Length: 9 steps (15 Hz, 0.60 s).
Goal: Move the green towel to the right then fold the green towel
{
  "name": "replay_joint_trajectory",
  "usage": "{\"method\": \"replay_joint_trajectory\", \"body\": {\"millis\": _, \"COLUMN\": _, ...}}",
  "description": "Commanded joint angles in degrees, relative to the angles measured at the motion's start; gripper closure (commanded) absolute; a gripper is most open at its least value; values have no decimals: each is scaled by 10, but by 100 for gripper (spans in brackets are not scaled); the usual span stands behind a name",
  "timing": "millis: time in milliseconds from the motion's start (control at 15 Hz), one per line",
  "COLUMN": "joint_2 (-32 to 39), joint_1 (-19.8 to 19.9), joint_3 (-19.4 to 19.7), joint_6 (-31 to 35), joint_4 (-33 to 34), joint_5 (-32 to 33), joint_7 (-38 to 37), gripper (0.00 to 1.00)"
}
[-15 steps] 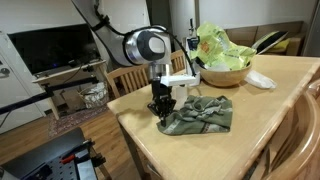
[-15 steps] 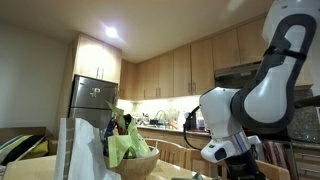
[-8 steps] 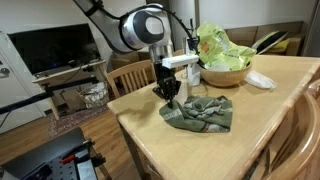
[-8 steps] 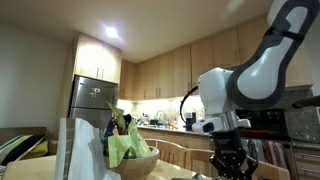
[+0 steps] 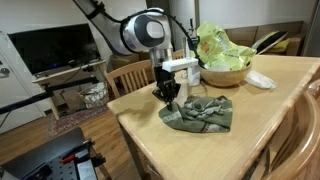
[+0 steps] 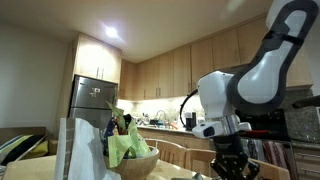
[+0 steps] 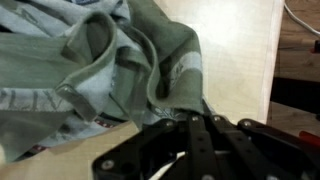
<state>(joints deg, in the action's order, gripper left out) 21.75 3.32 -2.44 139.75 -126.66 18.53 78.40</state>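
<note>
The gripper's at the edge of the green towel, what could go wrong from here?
1. The gripper is shut on what looks like only a thin fold of the green towel; it may slip out when pulled.
2. The towel lies crumpled, so folding may come out uneven.
3. The wooden bowl stands close behind; the arm might bump it.

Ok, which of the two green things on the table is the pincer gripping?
The crumpled olive-green cloth towel, pinched at its edge by the shut pincer; the bright lime-green bunch sits apart in the wooden bowl.
</note>
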Motion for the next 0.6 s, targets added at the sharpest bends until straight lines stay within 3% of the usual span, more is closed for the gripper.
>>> {"method": "replay_joint_trajectory", "body": {"millis": 0, "joint_2": 3, "joint_1": 2, "joint_3": -4, "joint_6": 24, "joint_4": 26, "joint_5": -12, "joint_7": -1, "gripper": 99}}
{"method": "replay_joint_trajectory", "body": {"millis": 533, "joint_2": 26, "joint_1": -12, "joint_3": 25, "joint_6": 150, "joint_4": 60, "joint_5": 25, "joint_7": -69, "gripper": 99}}
